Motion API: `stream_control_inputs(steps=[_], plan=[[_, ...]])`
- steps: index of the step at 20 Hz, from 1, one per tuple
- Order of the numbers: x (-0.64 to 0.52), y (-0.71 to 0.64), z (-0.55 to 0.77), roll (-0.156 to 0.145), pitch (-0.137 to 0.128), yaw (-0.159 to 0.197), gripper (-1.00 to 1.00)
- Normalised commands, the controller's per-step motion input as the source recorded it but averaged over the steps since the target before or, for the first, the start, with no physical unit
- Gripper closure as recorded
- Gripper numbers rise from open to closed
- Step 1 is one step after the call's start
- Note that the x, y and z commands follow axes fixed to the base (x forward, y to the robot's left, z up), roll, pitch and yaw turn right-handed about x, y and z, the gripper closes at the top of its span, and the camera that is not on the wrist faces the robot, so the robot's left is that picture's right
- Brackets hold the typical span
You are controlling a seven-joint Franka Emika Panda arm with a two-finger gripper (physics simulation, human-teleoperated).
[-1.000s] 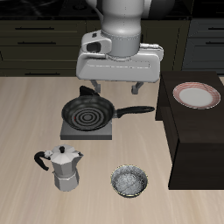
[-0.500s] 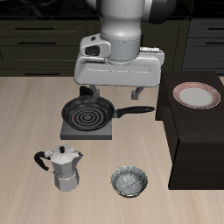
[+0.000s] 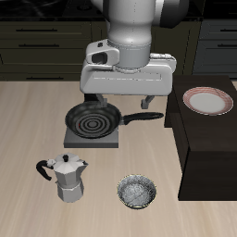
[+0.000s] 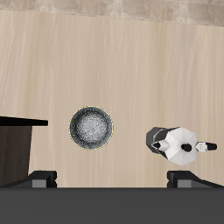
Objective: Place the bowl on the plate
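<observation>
The bowl is small, round and silvery-grey with a speckled white-grey interior. It rests on the wooden table near the front edge, at 3 o'clock of the metal moka pot. The plate, flat and white with a reddish-pink rim band, lies on a dark raised block. My claw hangs wide open and empty above the black spiral-ringed frying pan. Only the exterior view shows plate and pan; the wrist view shows the bowl directly from above.
</observation>
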Motion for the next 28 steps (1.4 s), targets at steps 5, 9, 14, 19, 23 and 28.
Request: stream_control_inputs(steps=[5,9,14,19,23,28], plan=[[0.12,-0.02,-0.27,0.004,0.02,0.029,-1.0],[0.1,-0.06,-0.26,-0.009,0.03,-0.009,-1.0],[0.05,0.03,-0.3,-0.01,0.028,-0.018,-1.0],[0.07,0.04,-0.32,0.004,0.033,-0.008,-1.0],[0.07,-0.04,-0.25,-0.02,0.024,-0.007,-1.0],[-0.02,0.03,-0.21,-0.001,0.011,0.002,-1.0]])
